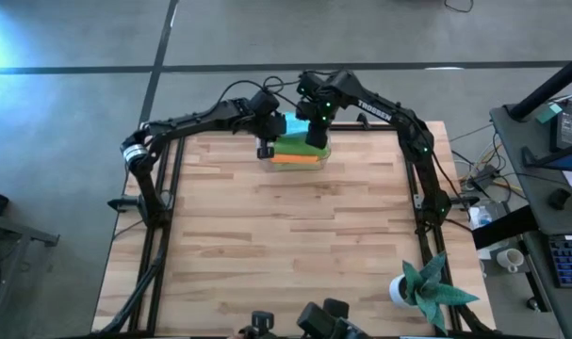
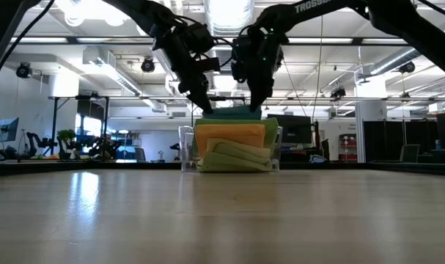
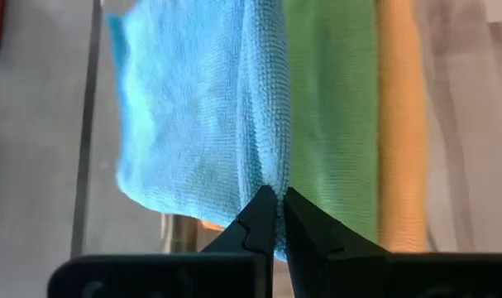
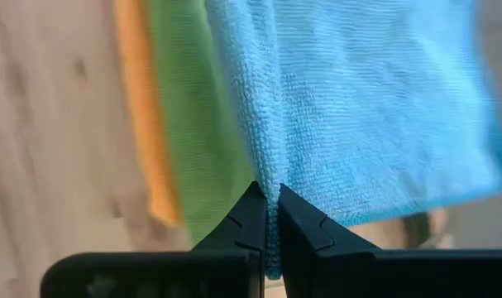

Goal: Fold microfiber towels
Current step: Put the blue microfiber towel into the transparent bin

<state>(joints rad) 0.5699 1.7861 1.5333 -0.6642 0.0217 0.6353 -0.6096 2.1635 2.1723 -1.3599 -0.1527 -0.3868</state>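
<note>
Microfiber towels: stacked in one clear bin (image 2: 187,150) at table (image 1: 267,245) far edge | seen: one blue towel (image 3: 193,116), at least two green (image 3: 329,108), one orange (image 3: 399,124) | left end effector (image 3: 279,217) and right end effector (image 4: 270,217): each pinching blue towel's edge | one potted plant (image 1: 427,287) on near right corner

Both arms reach inward from the table's side edges and meet at the upper centre of the high view. The left gripper (image 1: 266,143) hangs just left of centre, fingers pointing down and pinched shut on the edge of the light blue towel (image 3: 193,124). The right gripper (image 1: 316,139) hangs just beside it to the right, wrist bent downward, its fingers likewise closed on the same towel's edge.
</note>
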